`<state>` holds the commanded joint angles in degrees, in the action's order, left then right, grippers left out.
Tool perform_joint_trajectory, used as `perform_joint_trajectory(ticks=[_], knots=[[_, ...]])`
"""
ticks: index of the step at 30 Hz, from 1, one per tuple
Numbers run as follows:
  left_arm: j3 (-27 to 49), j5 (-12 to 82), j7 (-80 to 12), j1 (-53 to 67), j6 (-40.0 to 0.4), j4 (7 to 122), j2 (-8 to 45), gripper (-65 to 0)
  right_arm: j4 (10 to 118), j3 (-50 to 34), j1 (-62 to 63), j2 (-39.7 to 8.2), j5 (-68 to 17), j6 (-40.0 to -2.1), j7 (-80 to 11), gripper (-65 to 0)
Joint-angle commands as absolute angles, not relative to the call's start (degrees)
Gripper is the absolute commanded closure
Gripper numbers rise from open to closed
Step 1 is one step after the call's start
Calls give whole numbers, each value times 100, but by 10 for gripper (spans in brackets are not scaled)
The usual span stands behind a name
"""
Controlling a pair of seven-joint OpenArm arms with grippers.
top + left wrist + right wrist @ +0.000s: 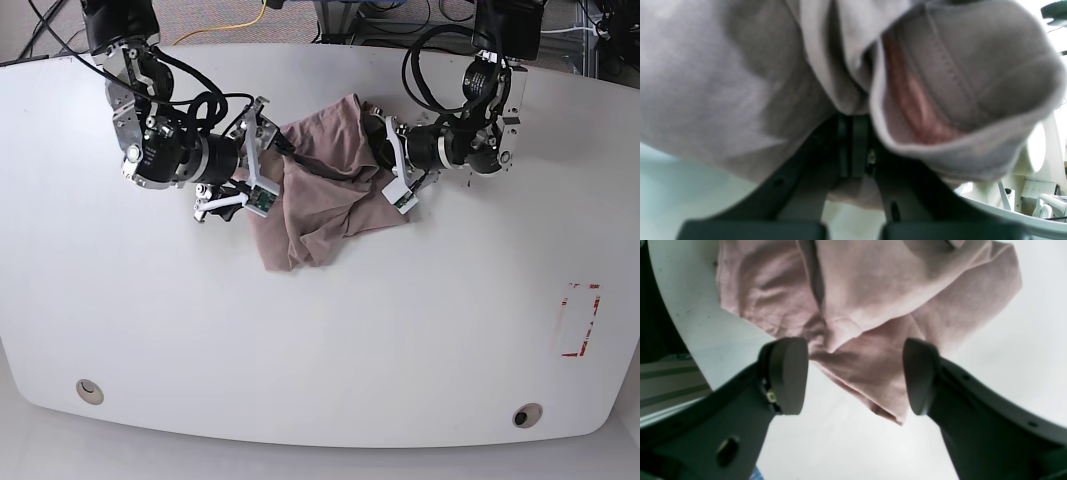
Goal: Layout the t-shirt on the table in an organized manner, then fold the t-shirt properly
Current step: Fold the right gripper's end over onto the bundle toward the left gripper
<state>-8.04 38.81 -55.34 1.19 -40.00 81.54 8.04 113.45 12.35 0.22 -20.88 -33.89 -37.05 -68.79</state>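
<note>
The t-shirt [318,180] lies crumpled at the table's [320,340] far centre, between both arms. The left gripper [853,146] is clenched on its right edge; the right gripper [853,373], fingers spread, straddles its left end.

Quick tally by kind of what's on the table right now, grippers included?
t-shirt: 1
grippers: 2, the left gripper and the right gripper
round holes: 2
red rectangular mark: 1
Total: 6
</note>
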Motion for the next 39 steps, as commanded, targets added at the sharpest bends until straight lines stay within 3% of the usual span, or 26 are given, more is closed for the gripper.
perform_joint_trajectory(ticks=[15, 17, 19, 22, 24, 39], knots=[[-804, 3881, -5534, 127, -4000, 8163, 804, 0, 11116, 1235, 40, -1420, -2387, -3749, -6826, -406], [-804, 3881, -5534, 127, -4000, 8163, 804, 0, 11108, 1235, 31, -1420, -2352, -3873, -6703, -373], [-804, 3881, -5534, 127, -4000, 8163, 804, 0, 11081, 1235, 22, -1437, -2343, -3960, -6571, -296], [-804, 3881, -5534, 127, -4000, 8163, 804, 0, 10826, 1235, 48, -1455, -2343, -3987, -6501, -132], [-804, 3881, -5534, 127, -4000, 8163, 804, 0, 10712, 1235, 48, -1464, -2343, -3987, -6484, -68], [-804, 3890, -5534, 127, -4000, 8171, 804, 0, 11187, 1244, 242, -1314, -2387, -3969, -6422, -52]])
